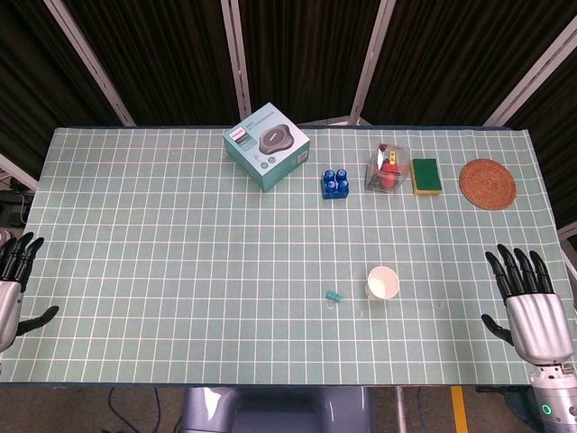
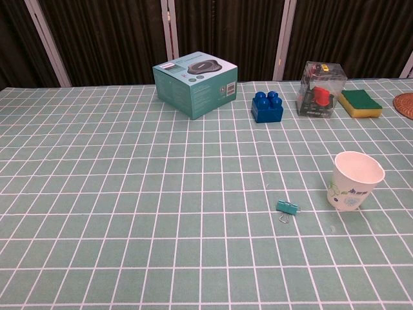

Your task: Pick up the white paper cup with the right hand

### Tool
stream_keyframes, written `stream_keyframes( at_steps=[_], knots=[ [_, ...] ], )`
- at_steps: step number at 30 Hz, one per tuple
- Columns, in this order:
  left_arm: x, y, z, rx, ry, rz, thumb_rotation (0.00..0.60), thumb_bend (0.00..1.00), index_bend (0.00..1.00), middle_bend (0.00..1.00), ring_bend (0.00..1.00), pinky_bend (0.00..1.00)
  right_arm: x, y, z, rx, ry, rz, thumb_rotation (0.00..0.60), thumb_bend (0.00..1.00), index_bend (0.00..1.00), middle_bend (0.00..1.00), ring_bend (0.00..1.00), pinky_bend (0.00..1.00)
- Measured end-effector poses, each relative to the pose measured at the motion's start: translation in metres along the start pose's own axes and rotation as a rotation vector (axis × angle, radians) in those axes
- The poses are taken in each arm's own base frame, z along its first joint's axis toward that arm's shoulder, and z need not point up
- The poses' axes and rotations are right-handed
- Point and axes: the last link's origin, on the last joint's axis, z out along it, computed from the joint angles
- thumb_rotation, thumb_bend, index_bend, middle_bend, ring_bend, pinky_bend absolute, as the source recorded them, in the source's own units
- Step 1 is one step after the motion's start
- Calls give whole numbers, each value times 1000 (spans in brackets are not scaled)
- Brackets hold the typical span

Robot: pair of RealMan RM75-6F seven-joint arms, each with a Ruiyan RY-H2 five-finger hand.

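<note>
I see the green gridded table [image 1: 180, 271] spread wide, and at its 12 o'clock edge sits the teal box [image 1: 266, 144], the biggest thing on it. At 2 o'clock the cork coaster [image 1: 488, 184] lies flat, with the green sponge [image 1: 425, 176], a clear case [image 1: 388, 169] with red parts inside, and the blue brick [image 1: 335, 183] in a row toward the box.

My right hand [image 1: 532, 302] rests at the table's 4 o'clock edge, fingers spread apart and holding nothing. My left hand [image 1: 13, 280] sits at 8 o'clock, likewise spread and empty.

The white paper cup [image 2: 353, 181] stands upright, mouth open, near the middle at about 4 o'clock, well apart from my right hand and at 9 o'clock of it. A small teal binder clip [image 2: 288, 208] lies just beside the cup, at the cup's 9 o'clock.

My worry is the cup itself: it looks light and empty, so a fingertip arriving first could tip it or shove it toward the clip. Squeezing too hard could crush the thin wall; too loosely, and it could slip out as I lift.
</note>
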Motion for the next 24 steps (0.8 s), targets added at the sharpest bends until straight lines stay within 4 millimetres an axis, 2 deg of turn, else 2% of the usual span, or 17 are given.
stream_keyframes(
  at_steps=[5,11,17,24],
  knots=[
    [0,-1,-1,2,-2,1,600,0,0,0,0,0,-4,-2,0,17,-16,-11,600,0,0,0,0,0],
    [-2,-2,0,9,-4,3,600,0,0,0,0,0,-16,-20,4,111,-53,-70,600,0,0,0,0,0],
    [-7,-3,4,20,-26,12,600,0,0,0,0,0,-32,-51,16,274,-97,-197,600,0,0,0,0,0],
    [-12,-7,10,53,-39,27,600,0,0,0,0,0,-60,-104,42,500,-147,-402,600,0,0,0,0,0]
  ],
)
